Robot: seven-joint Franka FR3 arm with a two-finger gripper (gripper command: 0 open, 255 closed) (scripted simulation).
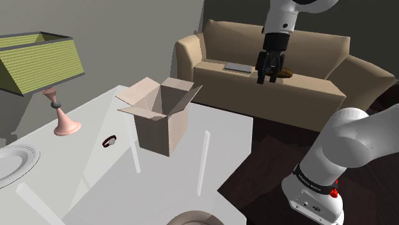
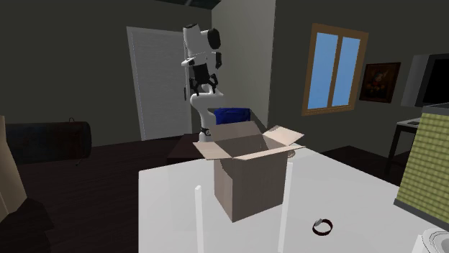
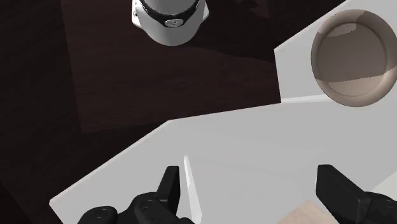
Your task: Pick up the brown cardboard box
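**End effector open and raised, cardboard box apart from it on the bench**

End effector [image 1: 268, 79] [image 2: 196, 88] [image 3: 249, 183] hangs high, pointing down, its two black fingers spread wide with nothing between them and nothing touching them. Under it I see the white bench [image 1: 224, 137] [image 2: 176, 215] [image 3: 254, 137], whose angled edge runs past the fingers, with dark floor [image 3: 95, 83] beyond that edge.

The cardboard box [image 1: 160, 124] [image 2: 252, 180] stands upright on the bench well below the end effector, apart from it, with all four flaps folded outward and its top open. In the shoulder view it sits down and to that view's left of the end effector. In the wrist view a pale tan corner [image 3: 310, 213] shows just beside one finger; I cannot tell for sure that it is a flap of the box.

A round beige bowl [image 3: 353, 60] [image 1: 195, 219] rests on the bench near its edge, well clear of the fingers. The white base of my arm [image 3: 168, 19] [image 1: 313, 195] stands off the bench, over the dark floor.

Farther from the end effector than the box, a small dark ring [image 1: 110, 141] [image 2: 323, 227] lies on the bench, and past it stand a lamp [image 1: 39, 64] with a green shade and a white plate [image 1: 16, 163]. Behind the end effector in the shoulder view is a tan sofa [image 1: 320, 86].
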